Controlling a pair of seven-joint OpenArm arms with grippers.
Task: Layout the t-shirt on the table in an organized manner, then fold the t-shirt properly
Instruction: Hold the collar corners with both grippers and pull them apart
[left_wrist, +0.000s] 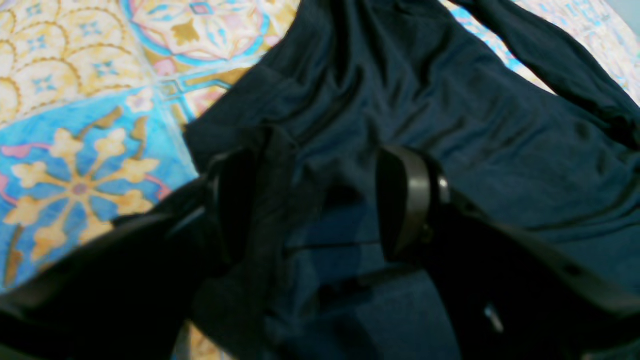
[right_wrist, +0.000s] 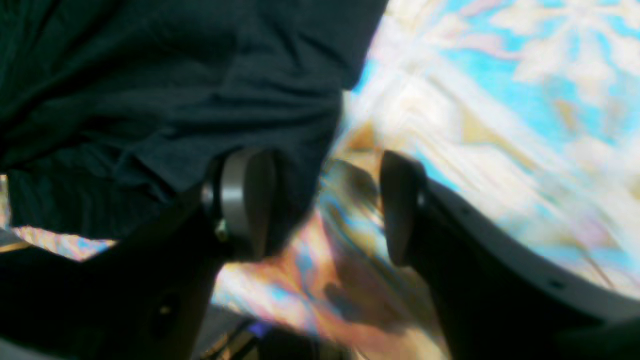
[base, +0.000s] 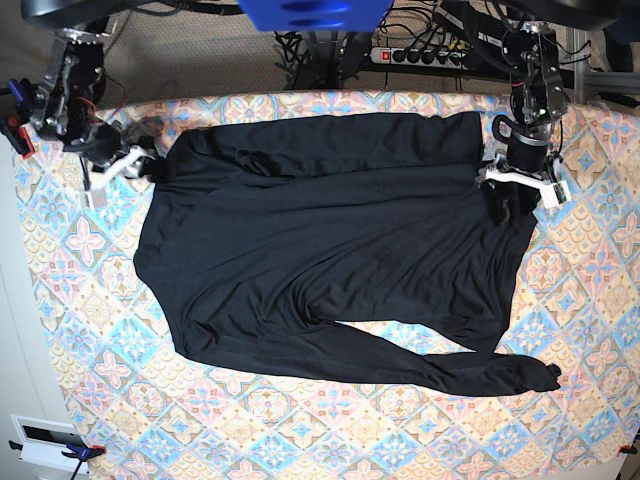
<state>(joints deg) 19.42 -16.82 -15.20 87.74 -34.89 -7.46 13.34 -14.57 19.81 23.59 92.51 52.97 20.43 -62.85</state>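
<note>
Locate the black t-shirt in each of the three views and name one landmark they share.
Left wrist: t-shirt fills the centre and right.
Right wrist: t-shirt covers the upper left.
Base: t-shirt lies spread across the middle.
Shared landmark: the floral-tiled table cloth beside the fabric.

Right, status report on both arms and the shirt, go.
Left gripper open, over shirt's edge. Right gripper open, one finger under the hem. T-shirt spread on the table, sleeves folded across. Nothing blocking.

Base overhead — wrist views close above the t-shirt (base: 330, 250)
</note>
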